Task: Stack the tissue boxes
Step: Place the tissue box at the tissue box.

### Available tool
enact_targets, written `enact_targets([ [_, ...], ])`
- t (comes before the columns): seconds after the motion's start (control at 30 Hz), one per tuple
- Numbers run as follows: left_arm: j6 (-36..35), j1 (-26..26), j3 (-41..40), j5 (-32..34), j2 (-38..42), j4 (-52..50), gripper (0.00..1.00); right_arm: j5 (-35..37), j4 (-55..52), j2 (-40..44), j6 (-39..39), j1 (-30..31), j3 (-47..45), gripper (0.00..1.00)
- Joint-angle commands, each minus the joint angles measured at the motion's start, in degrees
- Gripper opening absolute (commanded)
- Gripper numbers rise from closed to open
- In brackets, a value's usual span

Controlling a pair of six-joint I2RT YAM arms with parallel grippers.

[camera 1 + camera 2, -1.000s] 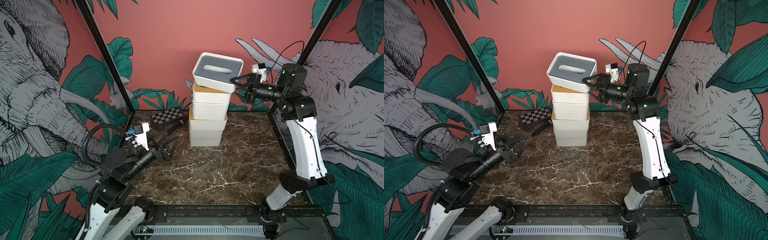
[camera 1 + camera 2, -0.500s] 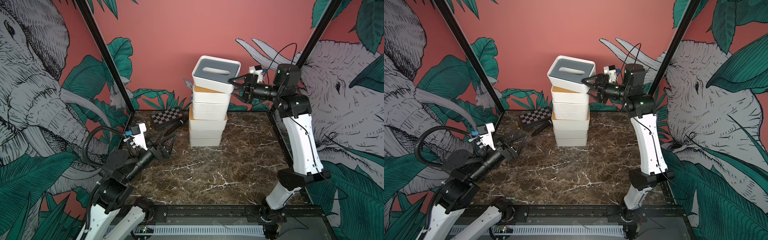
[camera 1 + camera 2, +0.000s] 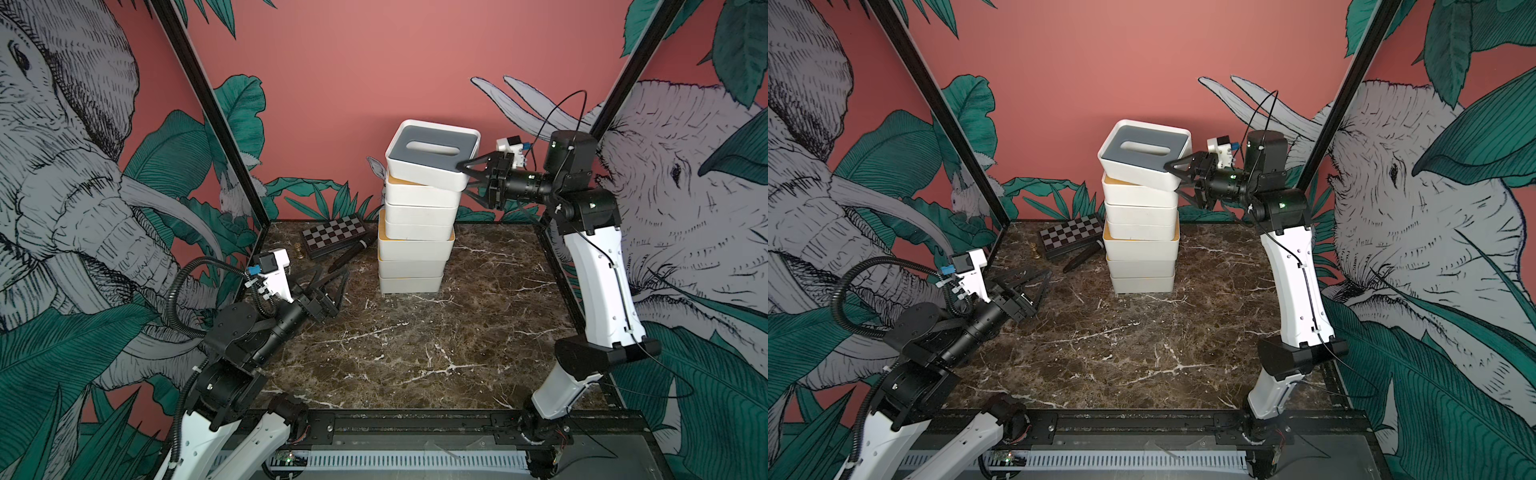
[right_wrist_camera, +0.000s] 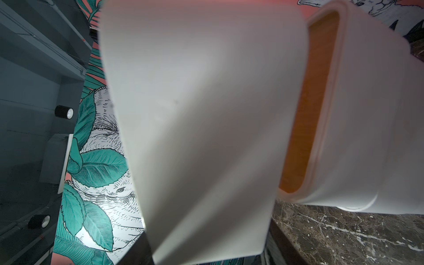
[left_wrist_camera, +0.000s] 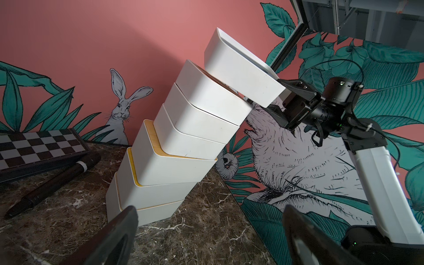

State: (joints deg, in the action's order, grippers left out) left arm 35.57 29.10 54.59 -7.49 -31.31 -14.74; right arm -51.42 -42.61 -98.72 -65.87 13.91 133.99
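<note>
**Last box going onto the pile**

The step in hand looks like the final placement. Six boxes make a stack at 12 o'clock on the worktop, close to the back wall. The seventh, the grey-lidded box, is on top of it but tilted rather than seated.

The right fingers reach in from 3 o'clock and are closed partway on the short end wall of that box, one on the lid edge and one below. The 9 o'clock end of the box appears to touch the yellow-lidded box beneath, while the gripped end sits higher. The left wrist view shows a wedge of gap between the two.

The left fingers are spread wide and empty, high over the worktop at about 8 o'clock, well apart from the stack.

The next move probably calls for lowering the gripped end until the box lies flat and square on the one below, then opening and drawing straight back toward 3 o'clock. The pile is tall and its layers are slightly offset, so a sideways nudge could tip it.

The chessboard and marker lie at 11 o'clock, beside the stack.
</note>
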Motion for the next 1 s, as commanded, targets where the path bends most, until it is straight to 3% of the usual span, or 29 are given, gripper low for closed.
enact_targets([
  [0.0,0.79,-0.32,-1.1,1.8,0.23,-0.33,1.0,-0.09,5.6,1.51,0.09,-0.17,-0.89,0.5],
  [0.17,1.37,-0.19,-1.94,2.45,0.5,-0.07,1.0,0.26,5.76,1.69,-0.4,-0.11,-1.8,0.51],
  [0.97,2.04,-0.27,-3.25,4.02,0.57,0.49,0.99,1.82,9.39,2.96,-4.14,-1.02,-4.7,0.76],
])
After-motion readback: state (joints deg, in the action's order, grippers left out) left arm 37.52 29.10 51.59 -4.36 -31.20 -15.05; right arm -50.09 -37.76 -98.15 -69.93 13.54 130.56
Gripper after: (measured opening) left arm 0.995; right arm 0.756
